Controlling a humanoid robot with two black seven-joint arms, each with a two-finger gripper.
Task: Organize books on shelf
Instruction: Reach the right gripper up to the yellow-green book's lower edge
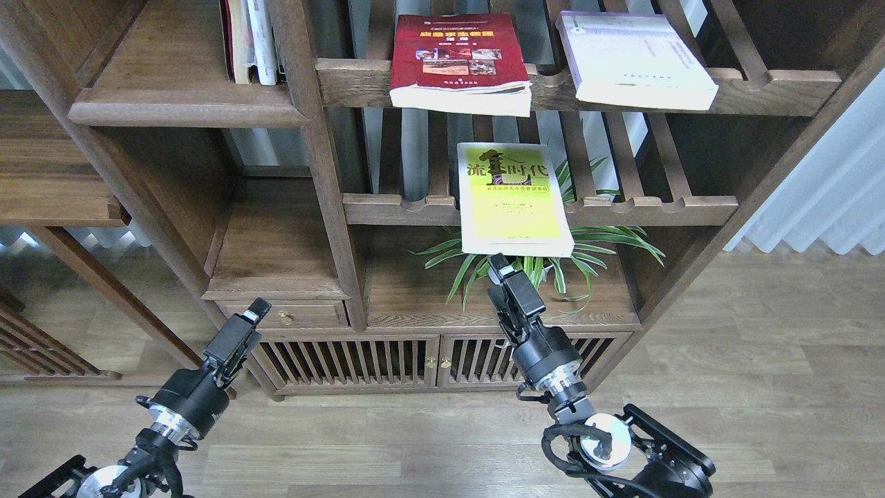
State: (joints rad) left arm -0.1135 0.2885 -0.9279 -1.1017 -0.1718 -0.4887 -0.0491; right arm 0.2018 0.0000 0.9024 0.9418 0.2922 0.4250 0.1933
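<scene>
Three books lie flat on slatted racks. The yellow-green book (pixel 513 200) rests on the lower rack and overhangs its front rail. On the upper rack are the dark red book (pixel 453 62) and, to its right, the pale lavender-white book (pixel 632 59). The solid shelf (pixel 173 97) is at the upper left, with a few upright books (pixel 250 41) at its right end. My right gripper (pixel 498 268) points forward, its tip just under the yellow-green book's front edge; its fingers look dark and merged. My left gripper (pixel 256 311) hangs low at the left, holding nothing, far from the books.
A potted spider plant (pixel 532 270) stands on the cabinet top right behind my right gripper. A thick upright post (pixel 325 173) separates the solid shelves from the slatted racks. Below are a small drawer (pixel 283 317) and slatted cabinet doors (pixel 387 360).
</scene>
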